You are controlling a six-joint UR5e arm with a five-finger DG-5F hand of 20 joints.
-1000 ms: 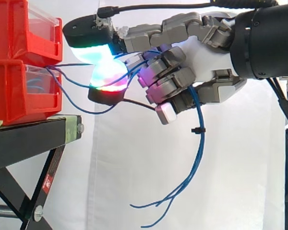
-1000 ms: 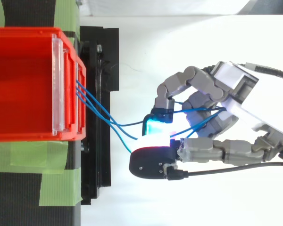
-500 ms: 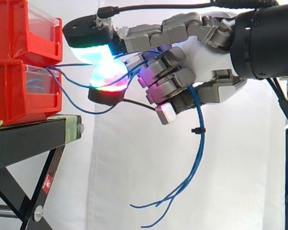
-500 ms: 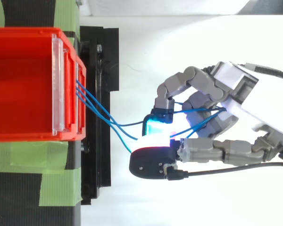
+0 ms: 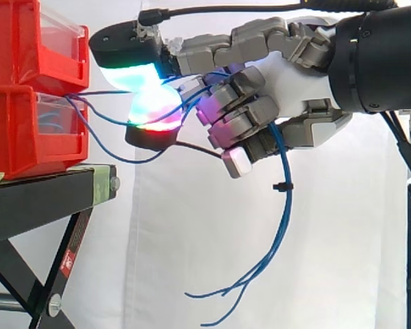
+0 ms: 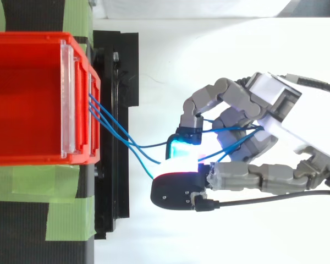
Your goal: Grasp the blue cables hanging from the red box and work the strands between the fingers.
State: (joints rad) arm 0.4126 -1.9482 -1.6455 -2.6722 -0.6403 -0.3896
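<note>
The hand [image 5: 288,75] is curled round the blue cables [image 5: 286,209] from the red box [image 5: 27,130]. Its glowing pads [image 5: 154,110] seem to pinch some strands, and the loose ends dangle below.

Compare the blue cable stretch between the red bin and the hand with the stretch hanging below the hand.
The bin-side stretch runs sideways from the red bin to the hand, held at both ends; the hanging stretch drops down with loose, splayed ends. The hanging stretch carries a small black tie; the bin-side stretch shows none. Both are the same blue cables.
</note>
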